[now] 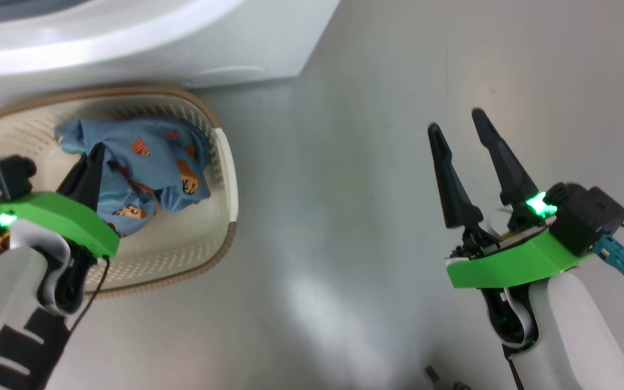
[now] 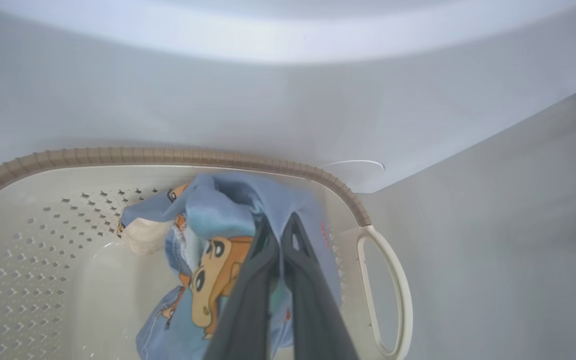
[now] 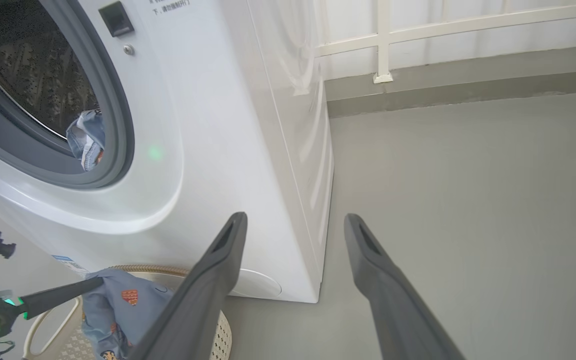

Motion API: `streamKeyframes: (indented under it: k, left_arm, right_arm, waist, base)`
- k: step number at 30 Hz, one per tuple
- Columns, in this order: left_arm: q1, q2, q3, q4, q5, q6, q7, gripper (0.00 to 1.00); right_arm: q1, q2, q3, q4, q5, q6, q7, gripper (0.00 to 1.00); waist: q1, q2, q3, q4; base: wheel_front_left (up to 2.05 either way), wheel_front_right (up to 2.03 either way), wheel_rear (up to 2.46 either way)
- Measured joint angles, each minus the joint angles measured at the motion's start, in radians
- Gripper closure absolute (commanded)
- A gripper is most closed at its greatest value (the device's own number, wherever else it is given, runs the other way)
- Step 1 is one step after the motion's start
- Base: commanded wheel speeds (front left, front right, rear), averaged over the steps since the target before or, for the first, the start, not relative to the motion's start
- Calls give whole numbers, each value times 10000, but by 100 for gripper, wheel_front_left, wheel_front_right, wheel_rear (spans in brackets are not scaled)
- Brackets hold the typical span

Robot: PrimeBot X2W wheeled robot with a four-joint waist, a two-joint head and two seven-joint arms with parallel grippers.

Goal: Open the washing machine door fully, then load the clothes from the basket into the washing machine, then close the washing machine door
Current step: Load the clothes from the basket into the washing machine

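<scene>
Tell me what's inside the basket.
Blue cartoon-print clothes lie bunched in the basket, with the left gripper shut on a fold. Bare perforated floor shows around them; whatever lies beneath the heap is covered.

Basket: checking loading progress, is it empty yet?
Not empty: the basket holds light blue clothes, pinched by the left gripper.

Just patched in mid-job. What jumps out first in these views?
The left gripper is shut on the light blue clothes inside the basket, which sits on the floor close in front of the washing machine. The right gripper hangs open over the floor, holding nothing. Through the machine's open mouth, one blue garment lies in the steel drum.
</scene>
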Motion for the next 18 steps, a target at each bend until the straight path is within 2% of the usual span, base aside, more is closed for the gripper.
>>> streamKeyframes:
  k: [5, 18]
  left_arm:
    - [946, -330, 1354, -759, 688, 0, 0, 100]
    - [2764, -683, 2924, -2090, 2205, 0, 2, 100]
  right_arm:
    - [447, 0, -272, 314, -35, 0, 2, 0]
    - [1450, -295, -796, 587, -4, 0, 2, 0]
  waist:
    - [0, 0, -726, 252]
    - [0, 0, -2513, 902]
  base:
    - [0, 0, 0]
    - [0, 0, 0]
